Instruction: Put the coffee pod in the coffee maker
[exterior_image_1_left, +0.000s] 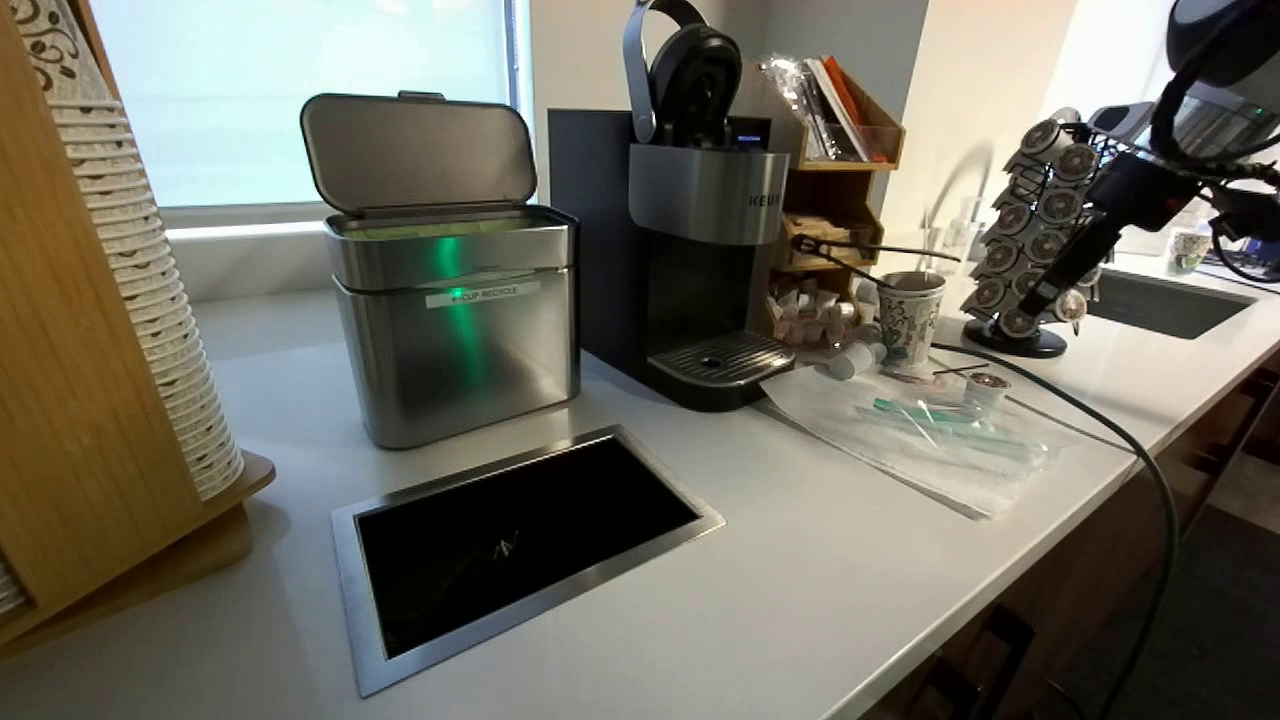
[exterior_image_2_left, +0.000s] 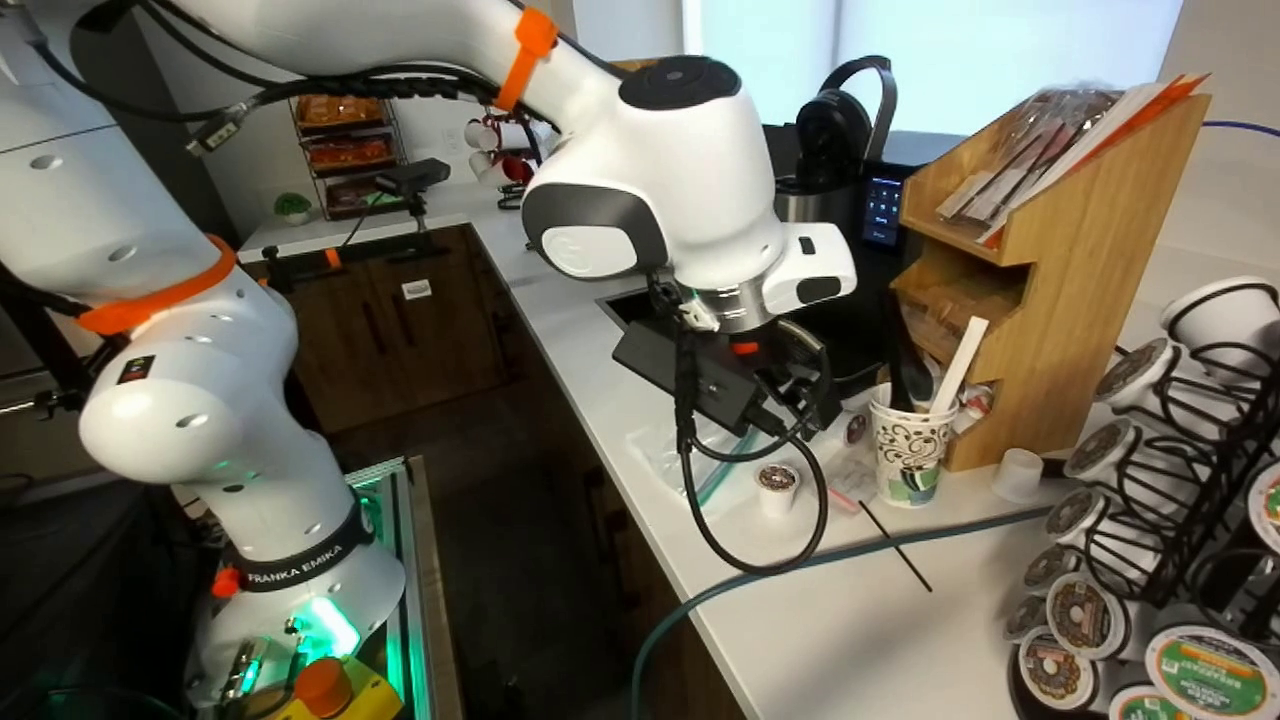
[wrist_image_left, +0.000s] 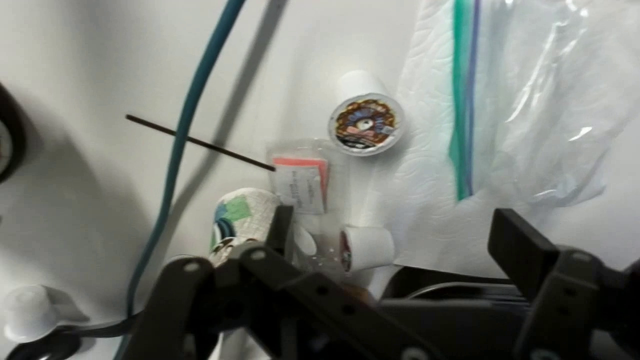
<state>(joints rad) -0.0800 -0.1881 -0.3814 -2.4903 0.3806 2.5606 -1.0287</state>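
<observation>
Beside quilted paper towel stands a round-lidded coffee pod.

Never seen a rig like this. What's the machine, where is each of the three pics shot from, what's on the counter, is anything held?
The machine is a white robot arm ending in a two-fingered gripper. Two pictures come from cameras outside the robot, looking at the counter. The third comes from a camera on its wrist, so the black fingers fill the bottom of that picture.

On the counter are a coffee maker with its top raised, a steel container with its lid open, a patterned paper cup, a paper towel, a clear zip bag, a coffee pod standing upright and a second pod on its side.

Nothing is held: the fingers stand wide apart.
</observation>
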